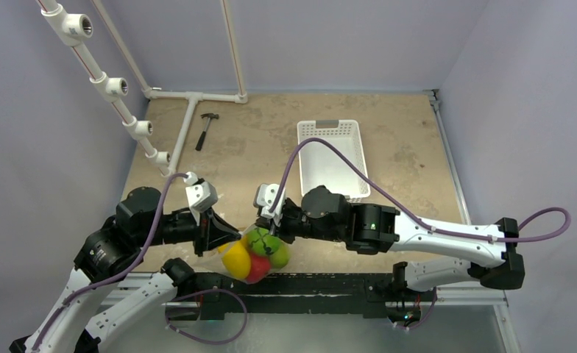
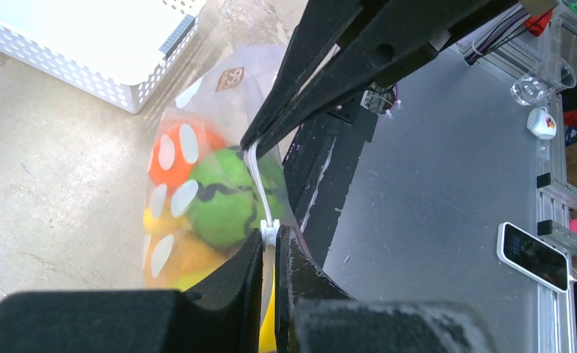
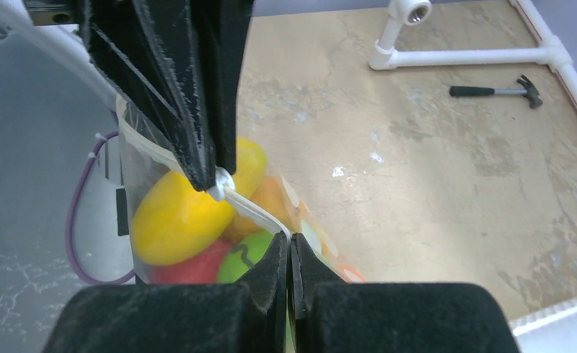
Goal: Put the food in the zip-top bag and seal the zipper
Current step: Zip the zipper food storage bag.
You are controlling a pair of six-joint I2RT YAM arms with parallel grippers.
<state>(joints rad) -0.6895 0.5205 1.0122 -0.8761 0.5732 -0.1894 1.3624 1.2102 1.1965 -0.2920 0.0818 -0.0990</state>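
The zip-top bag [image 1: 255,254], clear with white dots, hangs between both grippers at the table's near edge. Inside it lies the food: a yellow fruit [image 3: 175,217], a red one [image 3: 190,268], a green one [image 2: 227,195] and an orange one [image 2: 179,151]. My left gripper [image 2: 271,239] is shut on the zipper [image 2: 257,184] at its white slider tab. My right gripper [image 3: 291,243] is shut on the same zipper strip [image 3: 252,209], a short way along from the left one. In the top view the left gripper [image 1: 234,237] and the right gripper [image 1: 260,223] nearly meet above the bag.
A white slotted basket [image 1: 330,158] stands at the back, right of centre. A small hammer [image 1: 206,131] lies at the back left beside a white pipe frame [image 1: 194,95]. A black rail [image 1: 322,283] runs along the near edge under the bag.
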